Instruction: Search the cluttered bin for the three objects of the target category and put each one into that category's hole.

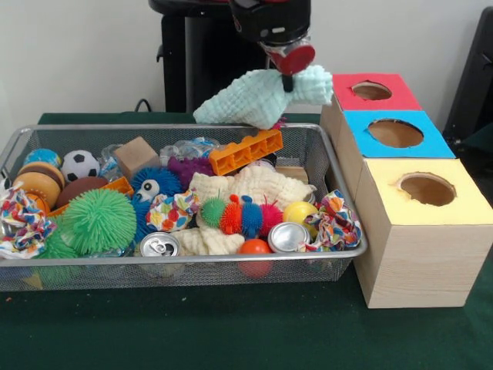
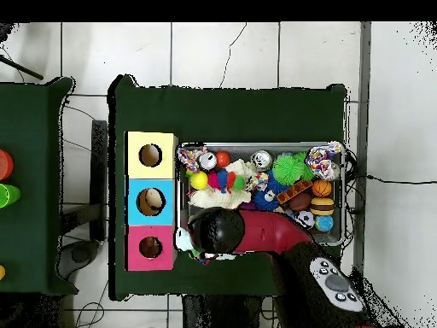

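Hanging from the tool (image 1: pixel 288 77), a pale mint knitted cloth (image 1: pixel 258 97) was pinched at one edge and drooped above the far right corner of the wire mesh bin (image 1: pixel 339 193), close to the red-topped box (image 1: pixel 373 92) (its hole showed empty). Blue-topped (image 1: pixel 394 132) and yellow-topped (image 1: pixel 425 189) boxes stood nearer in the row. An orange plastic block (image 1: pixel 246 151) and a cream cloth (image 1: pixel 254 185) lay in the bin on the green counter (image 1: pixel 231 331).

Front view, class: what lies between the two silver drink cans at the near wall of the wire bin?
In the front view, between the left can and the right can lie a cream cloth and an orange ball, with the spiky rainbow caterpillar toy just behind.
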Robot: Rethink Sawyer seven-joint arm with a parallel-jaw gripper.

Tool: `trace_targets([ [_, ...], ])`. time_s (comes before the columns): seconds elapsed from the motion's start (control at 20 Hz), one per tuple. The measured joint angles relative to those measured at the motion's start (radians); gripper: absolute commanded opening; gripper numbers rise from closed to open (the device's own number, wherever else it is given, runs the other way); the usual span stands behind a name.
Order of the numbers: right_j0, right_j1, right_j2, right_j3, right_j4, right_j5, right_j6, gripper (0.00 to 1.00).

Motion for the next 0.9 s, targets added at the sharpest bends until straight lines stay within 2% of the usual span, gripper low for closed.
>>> trace_targets([
  [0.3,0.033,0.112,0.000,-0.150,-0.001,0.046,0.000,0.00],
  [0.9,0.016,0.224,0.008,-0.322,-0.001,0.196,0.000,0.00],
])
